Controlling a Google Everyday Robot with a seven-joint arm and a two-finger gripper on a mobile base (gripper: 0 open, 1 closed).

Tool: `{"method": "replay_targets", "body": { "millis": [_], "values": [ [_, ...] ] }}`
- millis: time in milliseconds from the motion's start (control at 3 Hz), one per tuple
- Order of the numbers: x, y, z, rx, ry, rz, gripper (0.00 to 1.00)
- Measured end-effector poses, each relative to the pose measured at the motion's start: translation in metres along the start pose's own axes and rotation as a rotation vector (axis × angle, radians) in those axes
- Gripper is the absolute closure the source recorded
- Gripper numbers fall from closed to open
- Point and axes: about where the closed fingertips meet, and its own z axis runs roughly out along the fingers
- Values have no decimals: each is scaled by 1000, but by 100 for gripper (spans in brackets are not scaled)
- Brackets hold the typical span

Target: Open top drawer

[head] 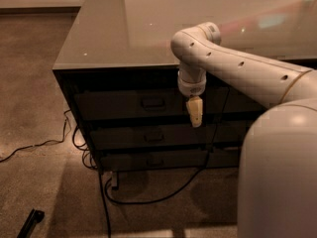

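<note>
Arm [237, 66]: white, bent at the elbow, reaching leftward. Gripper [194, 114]: pale yellow, pointing down, seemingly vertical.

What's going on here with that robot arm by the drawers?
A white robot arm reaches across a grey cabinet. Its gripper hangs pointing down in front of the top drawer, just right of the drawer's small metal handle. The drawer looks shut, and the gripper is not on the handle yet. Two shallower drawers sit below, and cables trail across the floor.
</note>
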Motion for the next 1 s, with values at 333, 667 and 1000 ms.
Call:
{"method": "replay_targets", "body": {
  "millis": [333,667,1000],
  "values": [
    [17,-10,17,-10,13,71,0],
    [28,-26,16,37,-8,142,0],
    [26,-40,15,83,-33,168,0]
  ]
}}
